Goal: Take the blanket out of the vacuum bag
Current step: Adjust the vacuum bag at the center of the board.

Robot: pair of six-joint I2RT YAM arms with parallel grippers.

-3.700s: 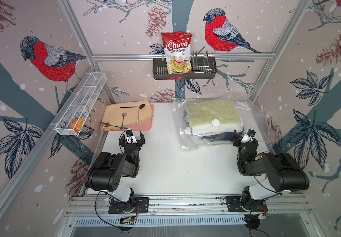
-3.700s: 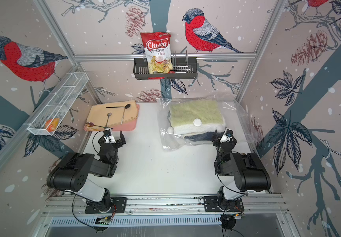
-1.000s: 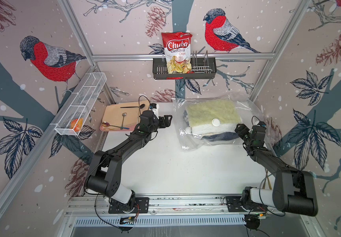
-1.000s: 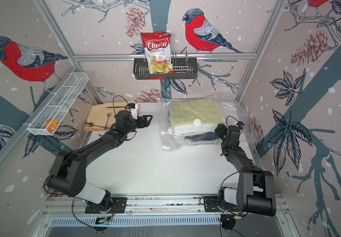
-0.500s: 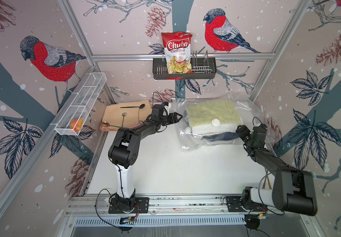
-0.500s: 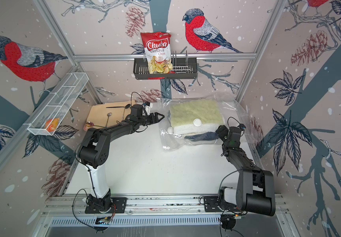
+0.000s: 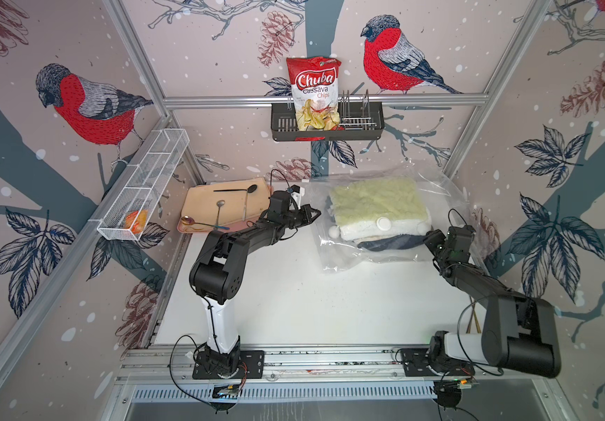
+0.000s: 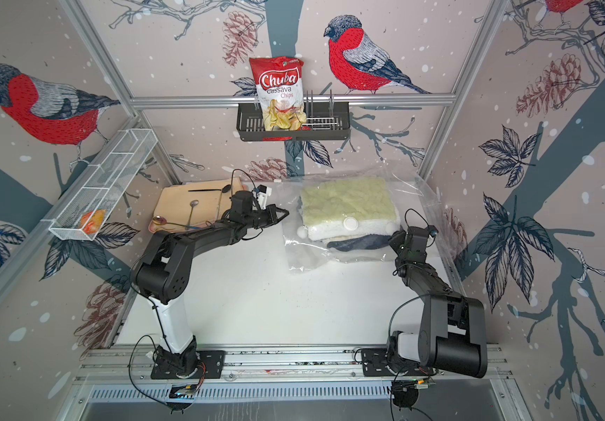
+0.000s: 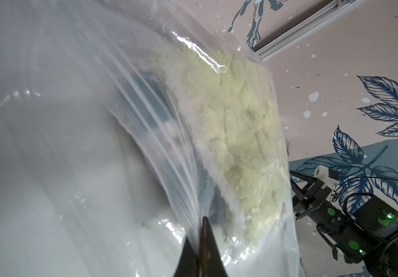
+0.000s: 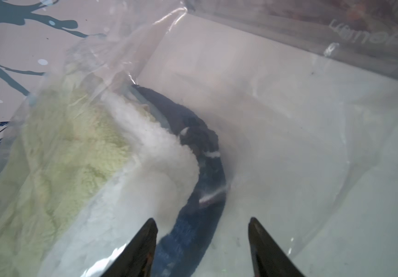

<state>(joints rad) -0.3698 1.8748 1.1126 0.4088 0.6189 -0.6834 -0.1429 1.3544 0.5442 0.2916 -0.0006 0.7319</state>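
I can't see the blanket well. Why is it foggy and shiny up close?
Right wrist view: the vacuum bag hazes the blanket behind it; left wrist view: white glare streaks, and the nearby plastic is smeared; both top views: sharp, with only a slight sheen.

chips bag (image 7: 314, 93) | "Chuba Cassava Chips" | red front

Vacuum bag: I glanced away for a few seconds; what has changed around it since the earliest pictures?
Both arms unfolded toward the vacuum bag. The left end effector reached its tray-side edge and shut on the plastic. The right end effector came to the opposite side, jaws apart. Bag, blanket, chips bag and tray stayed put.
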